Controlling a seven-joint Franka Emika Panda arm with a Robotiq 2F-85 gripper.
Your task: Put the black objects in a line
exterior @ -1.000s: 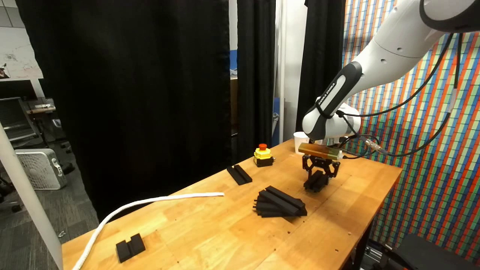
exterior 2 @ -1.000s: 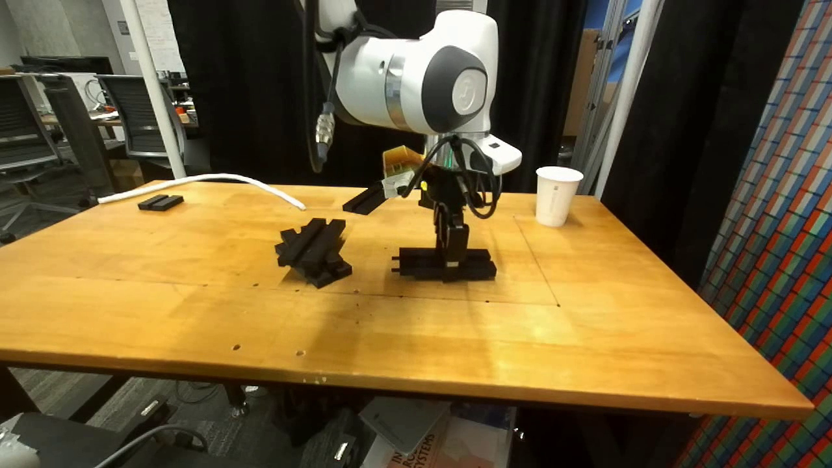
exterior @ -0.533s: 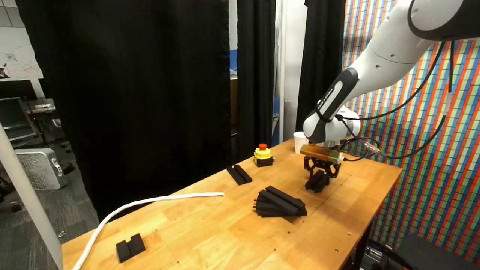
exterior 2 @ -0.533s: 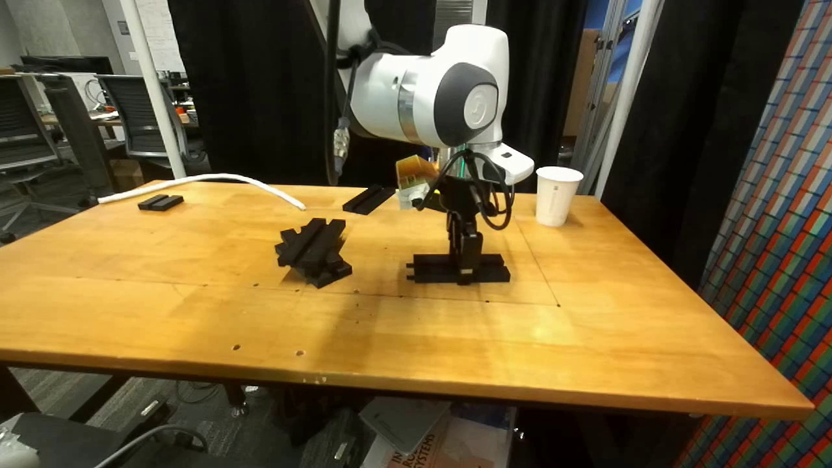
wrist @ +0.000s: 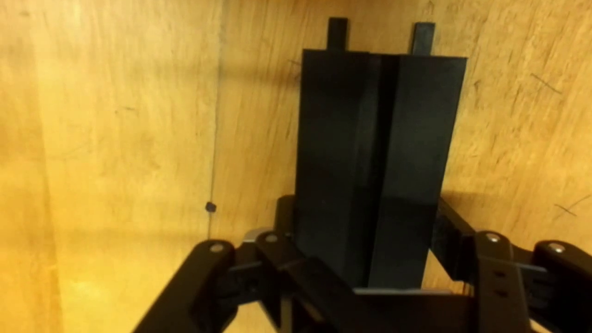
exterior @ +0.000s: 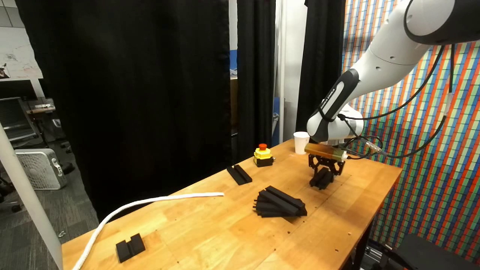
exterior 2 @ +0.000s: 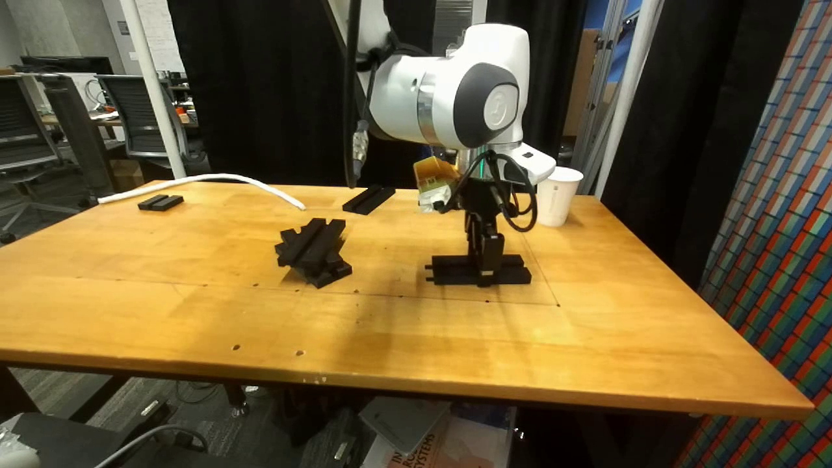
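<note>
My gripper (wrist: 366, 219) is shut on a black object (wrist: 342, 134), its fingers pressed to the two long sides. This piece is a flat bar with a groove down its length and two small prongs at one end. In an exterior view the held bar (exterior 2: 448, 273) lies level, low over the table; whether it touches the wood I cannot tell. Several more black objects form a crisscross pile (exterior: 281, 202) beside it. A single black object (exterior: 239, 174) lies near the table's curtain-side edge. Another black object (exterior 2: 160, 203) is far off by the white cord.
A white paper cup (exterior 2: 558, 195) stands close behind the gripper, partly covered by the arm in an exterior view. A yellow emergency stop with a red button (exterior: 263, 155) sits by the curtain. The white cord (exterior: 150, 200) curves along that edge of the table (exterior: 225, 236).
My gripper has carried the held black object away from the pile, rightward in both exterior views, toward the cup's end of the table. The pile and the loose pieces stay where they were.
</note>
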